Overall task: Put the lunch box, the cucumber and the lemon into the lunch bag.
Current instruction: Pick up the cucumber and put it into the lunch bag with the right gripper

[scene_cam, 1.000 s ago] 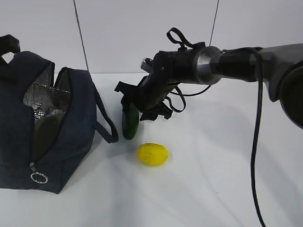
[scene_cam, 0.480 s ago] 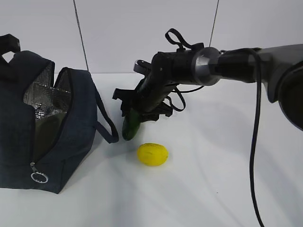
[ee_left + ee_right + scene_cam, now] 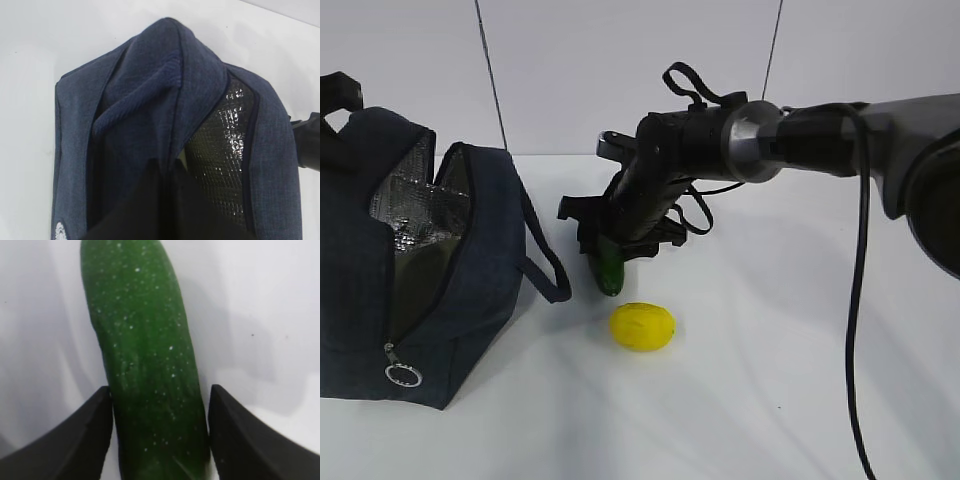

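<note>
Cucumber first: the long, dark green, glossy cucumber (image 3: 608, 268) sits between the right gripper (image 3: 610, 240) fingers, and compared with a second ago its near tip has swung a little to the right but still rests on the white table, so the lift has not yet begun. In the right wrist view the black fingers (image 3: 65, 435) flank the cucumber (image 3: 150, 370) on both sides; the left one presses its skin, while the right one may show a thin gap, so I judge this a grip rather than a certain one. The small, bright yellow, dimpled lemon (image 3: 642, 326) lies untouched just near of the cucumber. To the left stands the boxy dark navy fabric lunch bag (image 3: 470, 270), mouth open, silver lining showing; a pale green shape inside is probably the lunch box, though the view is too dim to be sure. The left gripper is clenched, apparently on the bag's fabric (image 3: 150, 100), holding the opening up. Next, the cucumber must travel left into that mouth.
</note>
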`<state>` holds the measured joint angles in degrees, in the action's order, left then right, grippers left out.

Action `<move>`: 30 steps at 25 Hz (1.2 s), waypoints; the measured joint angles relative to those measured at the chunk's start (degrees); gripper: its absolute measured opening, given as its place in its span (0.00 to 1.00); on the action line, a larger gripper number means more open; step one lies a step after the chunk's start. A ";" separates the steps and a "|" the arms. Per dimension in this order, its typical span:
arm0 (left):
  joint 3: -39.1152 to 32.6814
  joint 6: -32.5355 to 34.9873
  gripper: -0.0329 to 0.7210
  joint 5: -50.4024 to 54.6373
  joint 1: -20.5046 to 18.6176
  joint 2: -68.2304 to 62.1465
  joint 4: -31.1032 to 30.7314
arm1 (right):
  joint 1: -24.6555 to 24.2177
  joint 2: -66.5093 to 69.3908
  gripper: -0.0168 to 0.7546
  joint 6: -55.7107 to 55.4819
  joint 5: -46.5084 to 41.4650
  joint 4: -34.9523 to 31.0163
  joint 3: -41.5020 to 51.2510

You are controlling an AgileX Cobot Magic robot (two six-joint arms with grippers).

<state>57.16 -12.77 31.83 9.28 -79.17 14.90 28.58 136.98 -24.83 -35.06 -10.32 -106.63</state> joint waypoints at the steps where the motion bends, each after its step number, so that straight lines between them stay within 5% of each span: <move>1: 0.00 0.00 0.03 0.00 0.00 0.00 0.00 | 0.00 0.00 0.61 0.10 0.00 -0.02 0.00; 30: 0.00 0.00 0.03 0.00 0.00 0.00 -0.47 | 0.00 0.00 0.53 0.12 -2.24 1.14 -2.12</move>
<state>57.16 -12.77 31.83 9.28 -79.17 14.43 28.58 136.98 -24.71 -37.30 -9.18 -108.75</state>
